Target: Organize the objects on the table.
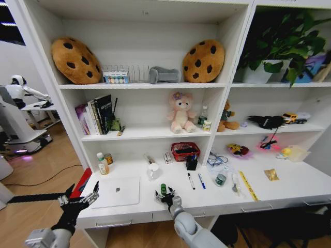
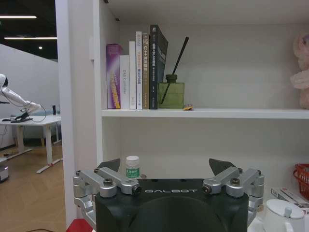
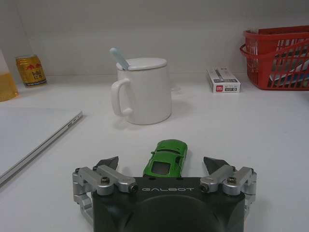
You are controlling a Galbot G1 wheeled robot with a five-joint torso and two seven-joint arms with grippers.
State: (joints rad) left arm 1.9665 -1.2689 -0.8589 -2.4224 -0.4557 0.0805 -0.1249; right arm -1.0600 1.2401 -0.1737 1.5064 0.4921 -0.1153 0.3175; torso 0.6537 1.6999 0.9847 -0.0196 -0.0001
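A small green toy car (image 1: 163, 188) lies near the front edge of the white table (image 1: 295, 188), just right of the shut silver laptop (image 1: 118, 191). My right gripper (image 1: 165, 198) stands open low over the table. In the right wrist view the car (image 3: 166, 157) lies between the fingertips of the right gripper (image 3: 161, 162), untouched. Behind it stands the white lidded mug (image 3: 143, 90) with a spoon. My left gripper (image 1: 81, 194) hangs open off the table's left end, and in its own view the left gripper (image 2: 165, 169) holds nothing.
Black and blue pens (image 1: 195, 181), a yellow ruler (image 1: 248, 186), a gold packet (image 1: 271, 174) and a small jar (image 1: 221, 179) lie to the right. A bottle and a can stand at the back left. A red basket (image 1: 185, 151) and a black holder (image 1: 192, 163) sit at the back.
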